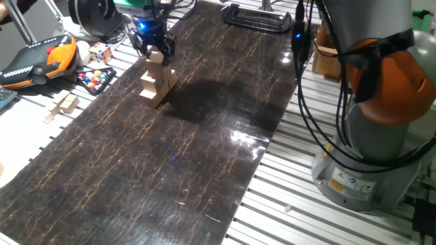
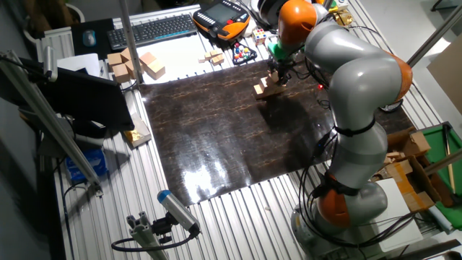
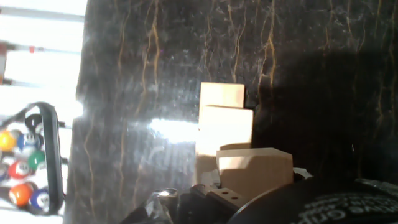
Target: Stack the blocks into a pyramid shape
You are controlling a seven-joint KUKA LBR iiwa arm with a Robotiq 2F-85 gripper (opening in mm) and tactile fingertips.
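A stepped pile of light-tan wooden blocks point(image 1: 157, 83) stands on the dark marbled mat point(image 1: 191, 156) near its far left corner. It also shows as a small pile of blocks point(image 2: 263, 89) in the other fixed view. My gripper point(image 1: 157, 56) hangs straight over the pile, shut on one block point(image 1: 157, 59) that sits at the pile's top. In the hand view this held block point(image 3: 255, 168) fills the lower middle. Below it, two lower blocks point(image 3: 225, 124) step away. Whether the held block rests on the pile, I cannot tell.
Left of the mat lie a multicoloured puzzle cube point(image 1: 101, 52), a rack of billiard balls point(image 1: 95, 79), pale flat wooden pieces point(image 1: 63, 104) and an orange teach pendant point(image 1: 37, 58). A black clamp point(image 1: 259, 17) sits at the mat's far end. The arm's base point(image 1: 371, 156) stands at the right.
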